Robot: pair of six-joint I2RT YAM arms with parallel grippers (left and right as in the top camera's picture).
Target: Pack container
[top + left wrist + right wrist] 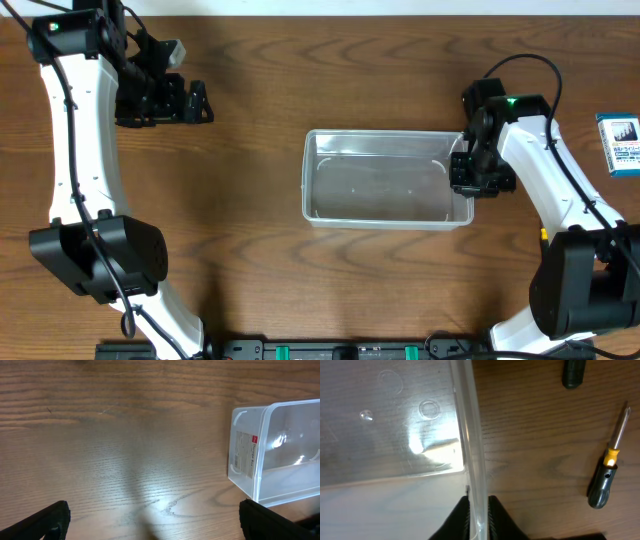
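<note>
Right wrist view shows the right pincer (478,507) nearly closed, its two fingers hugging the right-hand wall of the container (385,133), which sits empty on the bench (250,270). A screwdriver (605,480) lies outside that wall, near the container. Any repositioning should probably be slow and level, since a thin clear wall could flex or slip. The left pincer (195,100) gapes wide, holding nothing, well left of the container.

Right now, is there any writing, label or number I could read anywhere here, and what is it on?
Sticker on the end of the clear plastic container: white with a red mark, print too small to read.
Blue-and-white card pack: print too blurred to read.
No other text shows.
</note>
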